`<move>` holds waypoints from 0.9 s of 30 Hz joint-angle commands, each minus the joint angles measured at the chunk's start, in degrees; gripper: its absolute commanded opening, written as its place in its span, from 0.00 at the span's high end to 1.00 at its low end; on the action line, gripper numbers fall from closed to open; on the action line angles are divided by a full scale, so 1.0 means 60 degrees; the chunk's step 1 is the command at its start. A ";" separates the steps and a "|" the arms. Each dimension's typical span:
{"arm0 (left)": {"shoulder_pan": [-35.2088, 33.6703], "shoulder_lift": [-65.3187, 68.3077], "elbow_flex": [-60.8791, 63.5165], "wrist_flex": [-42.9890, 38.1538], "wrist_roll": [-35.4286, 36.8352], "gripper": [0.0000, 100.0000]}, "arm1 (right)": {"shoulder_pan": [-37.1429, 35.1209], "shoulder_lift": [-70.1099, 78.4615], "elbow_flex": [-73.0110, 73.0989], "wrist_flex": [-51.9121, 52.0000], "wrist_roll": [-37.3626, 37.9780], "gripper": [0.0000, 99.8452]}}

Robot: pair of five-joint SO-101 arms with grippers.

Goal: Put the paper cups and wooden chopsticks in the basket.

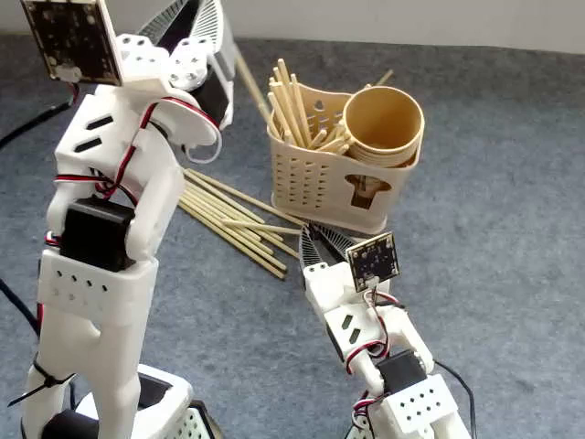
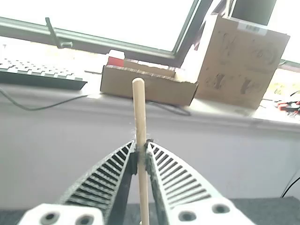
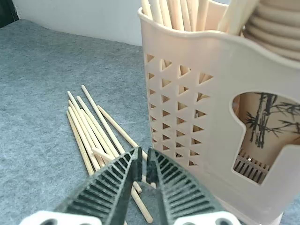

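Note:
My left gripper [image 1: 218, 32] is raised behind the basket's left side, shut on one wooden chopstick [image 1: 251, 87] that slants toward the basket. In the left wrist view the chopstick [image 2: 138, 117] stands up between the closed tips of that gripper [image 2: 141, 146]. The beige basket [image 1: 315, 178] holds stacked paper cups [image 1: 384, 123] and several chopsticks [image 1: 292, 105]. Loose chopsticks [image 1: 233, 219] lie on the mat to its left. My right gripper [image 1: 320, 245] sits low at the basket's front left corner, shut and holding nothing. In the right wrist view the right gripper [image 3: 142, 158] points at the loose chopsticks [image 3: 89, 126] beside the basket [image 3: 197, 89].
Grey mat [image 1: 494, 265] covers the table, with free room right of the basket. The left arm's tall white body [image 1: 110, 238] stands at the left. Behind the table are cardboard boxes [image 2: 239, 61] and a keyboard [image 2: 37, 75].

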 commanded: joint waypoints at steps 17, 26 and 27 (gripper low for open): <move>0.1385 0.0564 0.1502 -0.2110 -0.1553 0.94 | 0.0095 -0.0198 0.0462 -0.0256 0.0103 0.97; 0.1355 0.0711 0.0198 0.0264 -0.1553 0.89 | 0.0095 -0.0198 0.0462 -0.0256 0.0103 0.97; 0.1267 0.0711 -0.0007 0.0645 -0.1553 0.89 | 0.0095 -0.0198 0.0462 -0.0256 0.0103 0.97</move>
